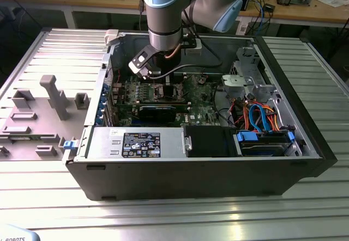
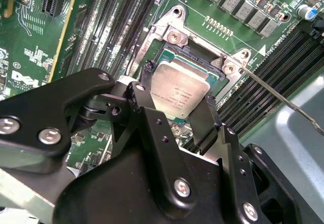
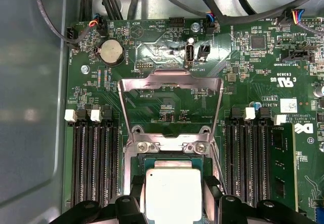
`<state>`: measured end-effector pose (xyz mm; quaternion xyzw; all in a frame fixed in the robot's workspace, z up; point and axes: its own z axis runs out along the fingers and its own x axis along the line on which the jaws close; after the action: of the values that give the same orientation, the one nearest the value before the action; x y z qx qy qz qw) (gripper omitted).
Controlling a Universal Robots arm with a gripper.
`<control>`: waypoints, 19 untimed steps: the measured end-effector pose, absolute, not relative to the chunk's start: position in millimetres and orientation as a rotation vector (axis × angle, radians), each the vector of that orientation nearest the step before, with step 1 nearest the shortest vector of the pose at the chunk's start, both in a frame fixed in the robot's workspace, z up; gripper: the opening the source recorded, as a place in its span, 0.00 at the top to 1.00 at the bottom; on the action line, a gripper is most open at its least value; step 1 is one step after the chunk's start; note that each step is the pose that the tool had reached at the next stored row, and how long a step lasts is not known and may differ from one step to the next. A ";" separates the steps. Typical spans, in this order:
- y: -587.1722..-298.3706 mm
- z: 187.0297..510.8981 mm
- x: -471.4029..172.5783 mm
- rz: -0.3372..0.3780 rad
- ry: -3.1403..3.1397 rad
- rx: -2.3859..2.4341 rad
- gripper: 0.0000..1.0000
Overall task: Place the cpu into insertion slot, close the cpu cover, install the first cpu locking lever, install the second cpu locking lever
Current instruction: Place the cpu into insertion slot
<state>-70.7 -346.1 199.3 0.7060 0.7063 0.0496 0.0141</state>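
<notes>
The jaws were closed on the chip (image 2: 179, 93), pinching two opposite edges of its dull metal top. In both wrist views we saw it held right over the socket (image 2: 177, 57). Whether its underside already touched the socket floor we could not tell. We judged the first step, putting the chip into the socket, to be the one in hand. It was not finished, since the jaws had not let go. To our mind, seating it called for the chip to be square and level with the socket frame before any release. The cover (image 3: 169, 80) lay swung back open beyond the socket, bare green board showing through its window, so it was not closed. One thin lever (image 2: 281, 99) stuck out free to the side, not hooked down. Long memory slots (image 3: 93, 163) ran on either side of the socket. Further out, the arm (image 1: 163, 12) reached down into the open computer case (image 1: 191, 182). The case held the board (image 1: 204, 96), a silver power box (image 1: 136, 142) and a bundle of orange and blue cables (image 1: 256, 115). It lay on a ribbed metal surface (image 1: 163, 214), with a grey holder tray (image 1: 43, 110) on the exterior view's left
</notes>
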 end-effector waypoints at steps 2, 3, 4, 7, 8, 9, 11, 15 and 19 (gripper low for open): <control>-346.1 199.4 -70.8 0.154 2.196 2.201 0.46; -346.1 199.5 -71.1 0.154 2.194 2.203 0.46; -346.1 199.5 -71.4 0.154 2.193 2.204 0.46; -345.9 198.9 -71.4 0.155 2.194 2.205 0.46; -345.4 198.7 -71.3 0.154 2.194 2.206 0.46; -345.0 198.4 -71.4 0.154 2.194 2.206 0.46; -344.4 197.7 -71.3 0.154 2.195 2.205 0.46; -344.2 197.2 -71.3 0.155 2.194 2.206 0.46; -344.2 197.1 -71.3 0.155 2.194 2.206 0.46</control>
<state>-71.3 -344.2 197.1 0.7080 0.7044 0.0497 0.0132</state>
